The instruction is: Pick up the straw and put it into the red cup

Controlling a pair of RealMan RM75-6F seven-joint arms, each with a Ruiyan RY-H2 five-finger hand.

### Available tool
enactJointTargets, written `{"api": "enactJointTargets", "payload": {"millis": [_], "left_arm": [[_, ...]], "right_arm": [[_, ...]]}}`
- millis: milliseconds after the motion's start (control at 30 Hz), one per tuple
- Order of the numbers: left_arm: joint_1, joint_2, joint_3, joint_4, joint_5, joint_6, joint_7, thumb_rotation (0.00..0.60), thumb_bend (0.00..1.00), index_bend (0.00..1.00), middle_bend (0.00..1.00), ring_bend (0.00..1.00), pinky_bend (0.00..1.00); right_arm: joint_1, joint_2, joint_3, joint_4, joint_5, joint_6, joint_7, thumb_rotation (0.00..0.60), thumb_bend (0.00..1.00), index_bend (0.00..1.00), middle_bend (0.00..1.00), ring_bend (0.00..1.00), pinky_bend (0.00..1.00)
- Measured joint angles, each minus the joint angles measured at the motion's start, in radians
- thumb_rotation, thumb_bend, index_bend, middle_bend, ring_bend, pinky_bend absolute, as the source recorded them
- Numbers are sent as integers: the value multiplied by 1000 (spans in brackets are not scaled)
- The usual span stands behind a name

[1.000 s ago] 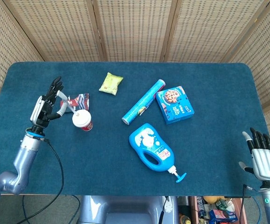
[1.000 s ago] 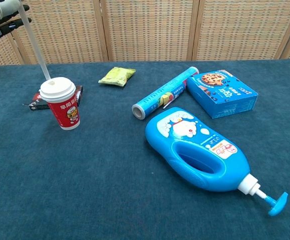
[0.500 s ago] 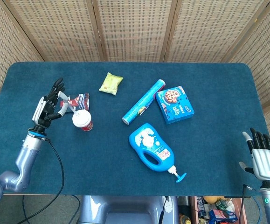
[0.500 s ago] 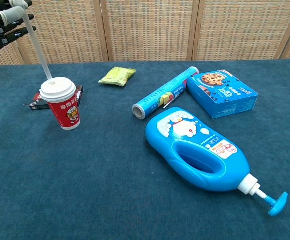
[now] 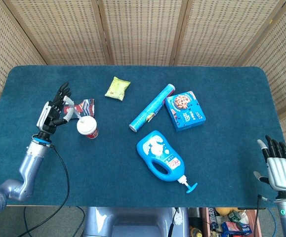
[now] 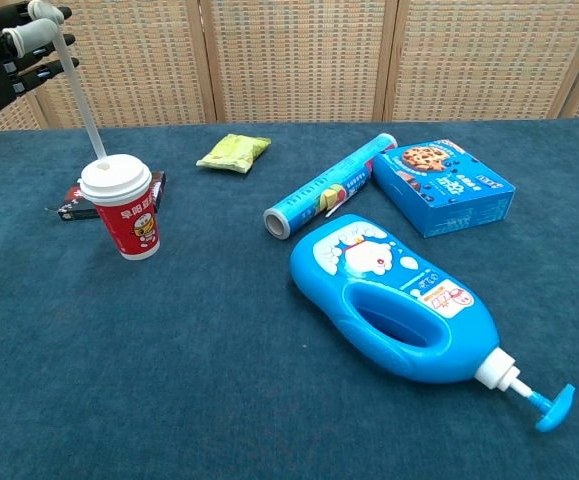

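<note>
The red cup (image 6: 128, 209) with a white lid (image 5: 86, 126) stands upright at the table's left. A white straw (image 6: 80, 100) slants up and left from the lid's hole, its lower tip in the lid. My left hand (image 6: 11, 45) pinches the straw's top end above and left of the cup; from the head view this left hand (image 5: 55, 112) sits just left of the cup. My right hand (image 5: 279, 167) hovers over the table's near right corner, fingers spread, holding nothing.
A dark snack packet (image 6: 74, 200) lies behind the cup. A yellow-green pouch (image 6: 233, 152), a blue roll (image 6: 327, 188), a blue cookie box (image 6: 443, 187) and a large blue pump bottle (image 6: 401, 301) fill the middle and right.
My left hand has shifted right and slightly down with the straw, bringing it closer to the cup. The straw has sunk further into the lid. The right hand has not moved.
</note>
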Motion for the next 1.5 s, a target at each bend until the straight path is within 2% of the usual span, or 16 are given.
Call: {"api": "enactJointTargets", "payload": {"millis": [933, 1000, 1033, 1067, 1133, 1167, 1500], "left_arm": [[-6, -111, 48, 193, 0, -61, -71, 600, 446, 594, 0, 0, 0], [-6, -115, 51, 202, 2, -63, -69, 600, 446, 527, 0, 0, 0], [-6, -117, 54, 206, 3, -65, -68, 600, 446, 419, 0, 0, 0], [-6, -118, 57, 209, 4, -66, -67, 600, 445, 263, 0, 0, 0], [-5, -118, 62, 216, 10, -65, -67, 600, 445, 57, 0, 0, 0], [-4, -118, 64, 219, 13, -63, -67, 600, 445, 5, 0, 0, 0], [11, -105, 76, 218, 37, -11, -60, 600, 416, 0, 0, 0, 0]], "right_arm": [[5, -5, -2, 8, 9, -16, 3, 600, 0, 0, 0, 0, 0], [5, -4, -2, 8, 8, -15, 6, 600, 0, 0, 0, 0, 0], [5, -3, -3, 7, 7, -14, 7, 600, 0, 0, 0, 0, 0], [4, -2, -3, 6, 6, -13, 7, 600, 0, 0, 0, 0, 0], [4, -1, -4, 4, 3, -11, 7, 600, 0, 0, 0, 0, 0], [3, -1, -4, 4, 2, -10, 8, 600, 0, 0, 0, 0, 0], [3, 0, -6, -2, -1, -7, 3, 600, 0, 0, 0, 0, 0]]}}
